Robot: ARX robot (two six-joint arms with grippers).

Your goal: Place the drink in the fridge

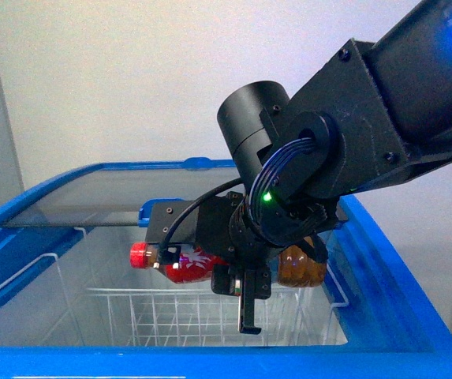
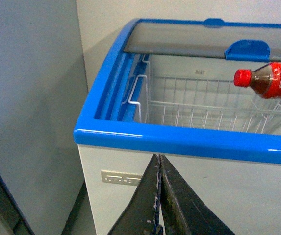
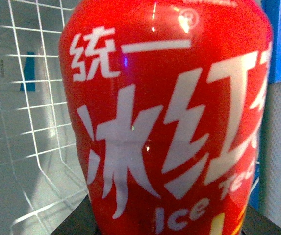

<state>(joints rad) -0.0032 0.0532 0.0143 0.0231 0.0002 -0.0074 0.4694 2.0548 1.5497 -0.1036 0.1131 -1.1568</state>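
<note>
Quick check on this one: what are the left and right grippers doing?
Left gripper: closed, holding nothing.
Right gripper: closed on the small clear bottle of brown drink with red cap and red label.

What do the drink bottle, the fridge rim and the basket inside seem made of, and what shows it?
Drink bottle: probably clear plastic, brown liquid showing through; glossy red label. Fridge rim: smooth, shiny blue, likely moulded plastic. Basket: thin white rods in a grid, likely coated wire.
</note>
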